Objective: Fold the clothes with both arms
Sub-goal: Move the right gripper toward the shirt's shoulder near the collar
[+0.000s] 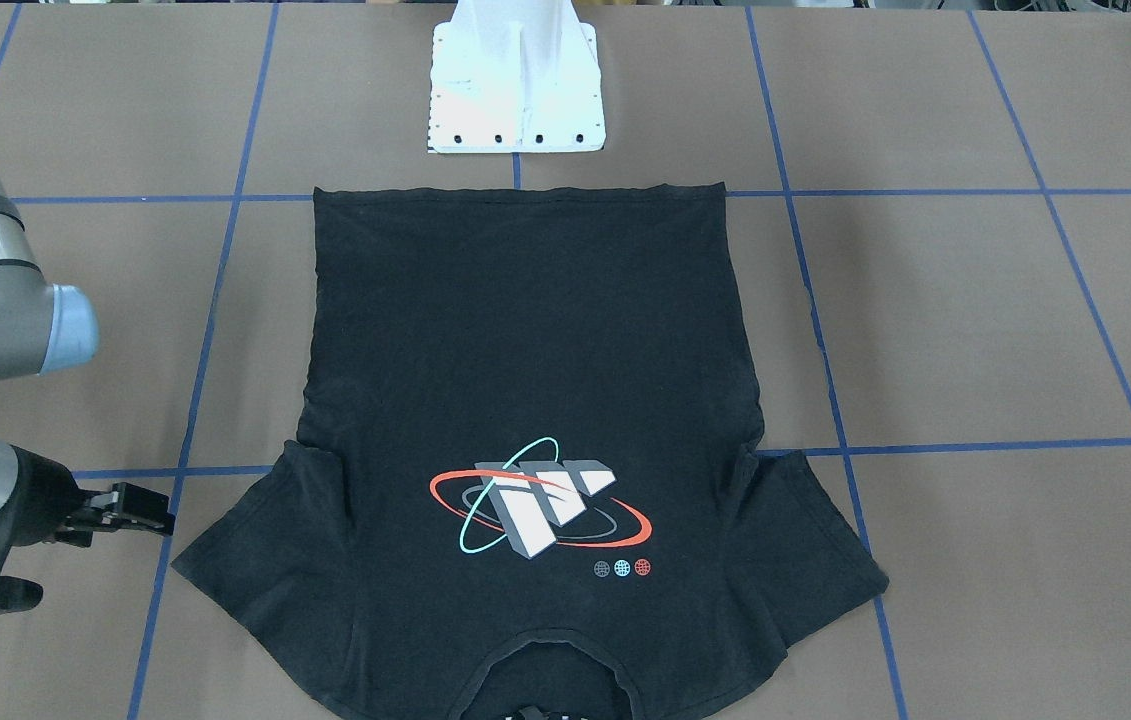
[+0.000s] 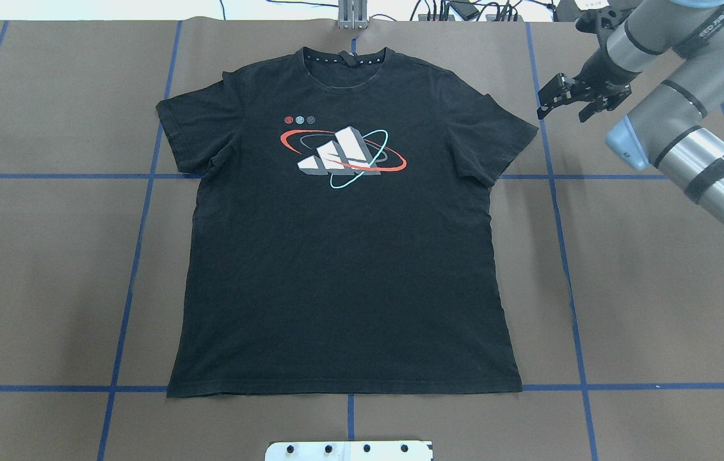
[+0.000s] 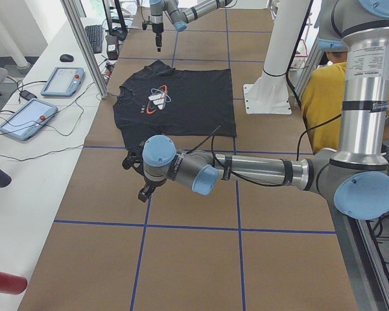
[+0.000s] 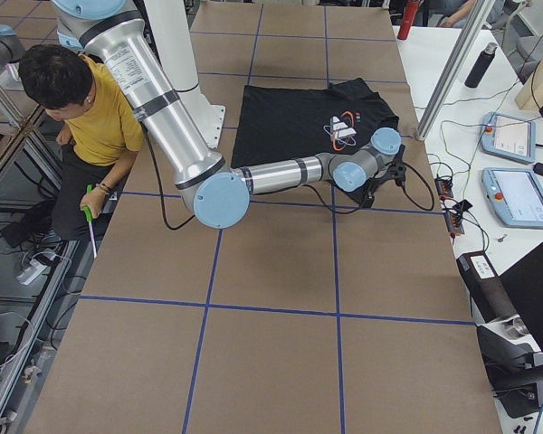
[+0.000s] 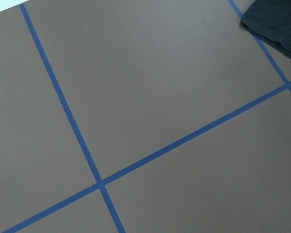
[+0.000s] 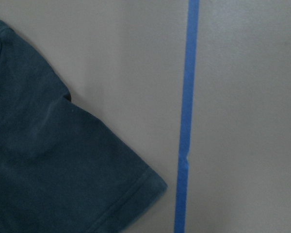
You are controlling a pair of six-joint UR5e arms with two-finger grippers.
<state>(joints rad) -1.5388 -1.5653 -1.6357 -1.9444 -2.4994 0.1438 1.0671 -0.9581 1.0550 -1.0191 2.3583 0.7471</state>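
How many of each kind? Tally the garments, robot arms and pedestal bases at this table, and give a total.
Black short-sleeved T-shirt with a white block graphic: 1
Silver-grey jointed robot arms with light blue joint caps: 2 (right arm, left arm)
White pedestal base: 1
Total: 4

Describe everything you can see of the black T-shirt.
The black T-shirt is short-sleeved, soft knit-looking cloth, spread flat, print side up, on the brown table. Its chest graphic shows white-grey blocks with red and teal rings. The collar points away from the robot's base. Only the table touches it; the right gripper, jaws open, hangs beside one sleeve.
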